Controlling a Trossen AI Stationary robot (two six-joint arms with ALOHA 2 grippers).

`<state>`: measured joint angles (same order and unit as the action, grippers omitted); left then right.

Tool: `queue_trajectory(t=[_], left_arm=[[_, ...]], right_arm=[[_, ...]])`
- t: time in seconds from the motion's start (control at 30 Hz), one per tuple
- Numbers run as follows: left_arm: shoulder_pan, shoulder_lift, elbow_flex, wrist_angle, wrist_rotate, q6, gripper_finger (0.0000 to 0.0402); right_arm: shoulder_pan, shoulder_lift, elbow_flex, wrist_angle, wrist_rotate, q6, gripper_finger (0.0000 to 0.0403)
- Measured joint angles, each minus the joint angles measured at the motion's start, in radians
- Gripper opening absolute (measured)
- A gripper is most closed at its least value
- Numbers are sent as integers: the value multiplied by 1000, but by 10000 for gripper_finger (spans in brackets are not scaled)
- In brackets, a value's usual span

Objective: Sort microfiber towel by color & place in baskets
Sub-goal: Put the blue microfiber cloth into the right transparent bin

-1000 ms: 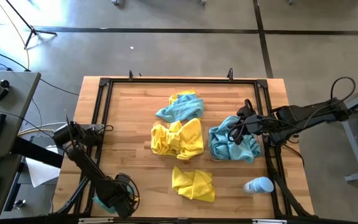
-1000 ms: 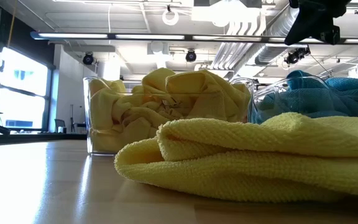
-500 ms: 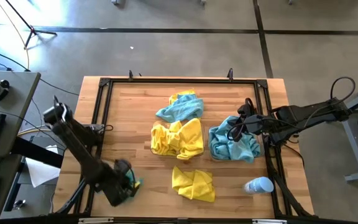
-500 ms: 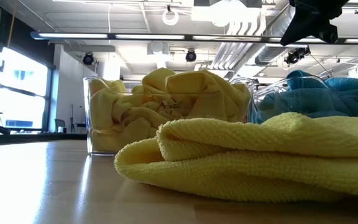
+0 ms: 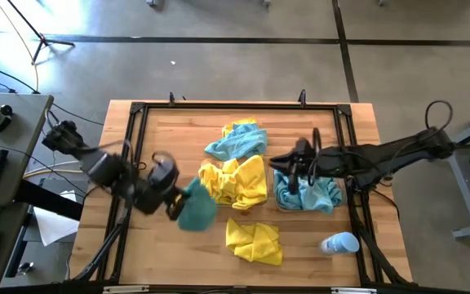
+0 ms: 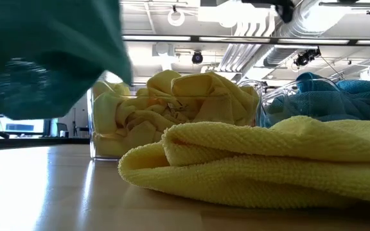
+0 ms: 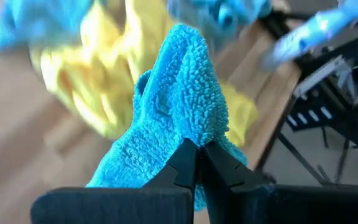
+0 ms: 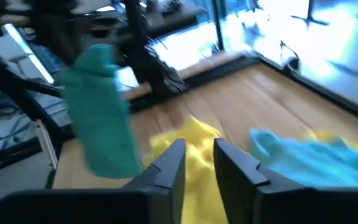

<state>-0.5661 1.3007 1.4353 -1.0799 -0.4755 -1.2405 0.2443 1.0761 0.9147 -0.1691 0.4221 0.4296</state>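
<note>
My left gripper [image 5: 178,199] is shut on a teal towel [image 5: 197,209] above the table's left half, just left of the basket [image 6: 99,122] heaped with yellow towels [image 5: 233,181]. The teal towel also fills the low view's upper left [image 6: 50,58]. My right gripper [image 5: 278,166] hovers open between that basket and the basket [image 6: 270,102] of blue towels [image 5: 307,193], holding nothing. A loose yellow towel [image 5: 254,241] lies flat near the front edge. A teal-blue towel lying over a yellow one [image 5: 237,140] sits farther back. My left gripper pinches a raised fold of the teal towel [image 7: 188,134] between its two shut fingertips, coming from the table's left. The towel hangs bunched and slack below and beyond the fingers, lifted clear of the table.
A white and light-blue bottle [image 5: 339,243] lies at the near right, by the black metal frame [image 5: 129,139] that borders the tabletop. Bare wood lies at the left, between the frame and the baskets.
My left gripper has swung from the near left corner, up and toward the table's middle, carrying the teal towel, which now hangs clear beside the yellow basket. My right gripper has gone from over the blue basket toward the table's left.
</note>
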Motion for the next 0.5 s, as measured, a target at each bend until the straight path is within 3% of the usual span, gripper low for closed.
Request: queue_trajectory(t=[0.1,0.27,0.5], left_arm=[[112,10,57,23,36,173,0],[282,32,124,136,156,445,0],[454,48,166,237,326,664,0]], right_arm=[[0,89,44,108,-11,-82,105],[-1,246,212,122,-11,-203,154],[-25,438,480,74,-4,-296,207]])
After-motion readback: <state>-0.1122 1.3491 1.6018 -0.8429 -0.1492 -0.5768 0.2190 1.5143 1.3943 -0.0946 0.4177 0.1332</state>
